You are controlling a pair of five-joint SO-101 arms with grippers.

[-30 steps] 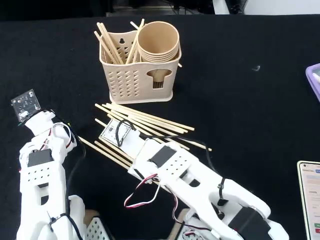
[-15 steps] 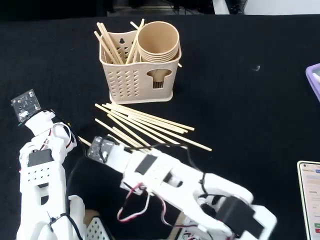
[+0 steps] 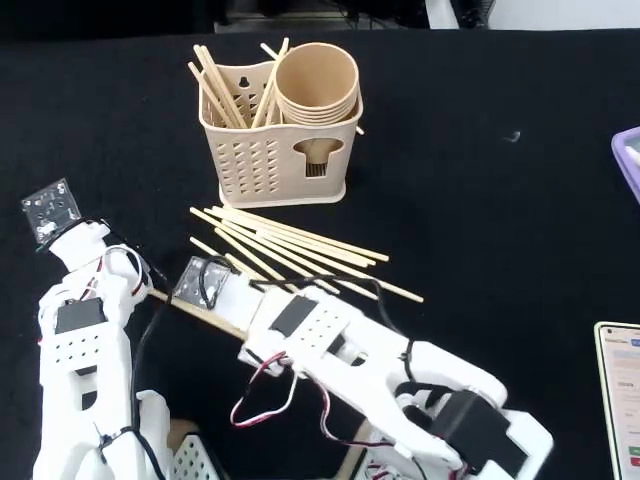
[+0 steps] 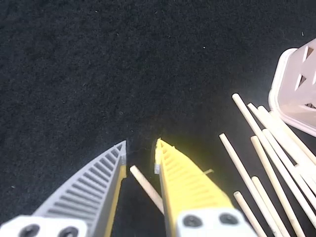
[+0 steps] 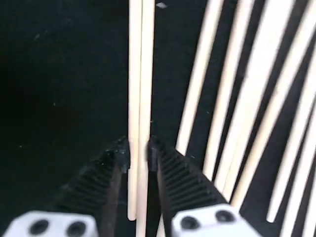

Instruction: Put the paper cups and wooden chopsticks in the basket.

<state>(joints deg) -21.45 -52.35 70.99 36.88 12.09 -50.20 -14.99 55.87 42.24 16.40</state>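
Chopsticks lie in a loose fan on the black table, just in front of the basket. The stacked cups and several more sticks already stand inside the basket.

The right gripper is low over the near edge of the fan. Its jaws are drawn in tight against a pair of sticks lying side by side. The left gripper rests over bare cloth with its jaws apart, and 1 stick end lies between them.

We judge 3 risks:
- The 2 sticks are pinched side by side, so 1 may slide out or scissor as they rise.
- The hold appears to be close to 1 end, so the long free length may droop and sweep the neighbouring sticks.
- A stick reaching into the left gripper's open jaws may catch there on lifting.

Compared with 1.0 s ago, the right arm has shifted slightly toward the left arm. The left arm, basket and cups are unchanged.
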